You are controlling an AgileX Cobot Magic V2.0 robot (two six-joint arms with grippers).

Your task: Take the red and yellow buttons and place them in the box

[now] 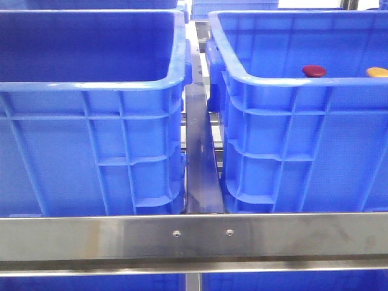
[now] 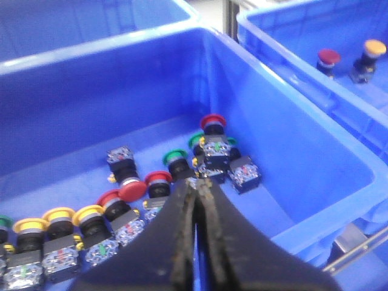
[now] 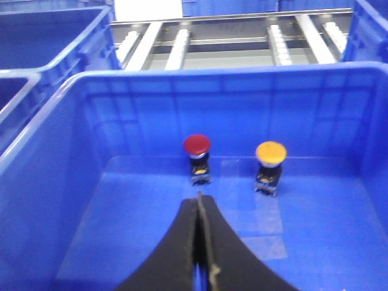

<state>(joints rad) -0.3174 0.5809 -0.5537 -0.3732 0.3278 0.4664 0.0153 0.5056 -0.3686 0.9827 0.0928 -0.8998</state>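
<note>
A red button (image 3: 197,145) and a yellow button (image 3: 270,153) stand upright side by side on the floor of the right blue box (image 3: 212,74), near its far wall. The front view shows only their caps, red (image 1: 314,71) and yellow (image 1: 377,72), over the box rim (image 1: 291,79). My right gripper (image 3: 199,197) hovers inside this box, short of the red button, shut on nothing. My left gripper (image 2: 197,185) is shut and empty above the left crate (image 2: 121,45). There, several red (image 2: 130,189), yellow (image 2: 59,215) and green (image 2: 176,156) buttons lie in a heap. Neither gripper appears in the front view.
A steel rail (image 1: 194,236) runs across in front of both crates, and a dark bar (image 1: 200,157) fills the gap between them. A roller conveyor (image 3: 230,42) lies beyond the right box. More blue crates stand behind.
</note>
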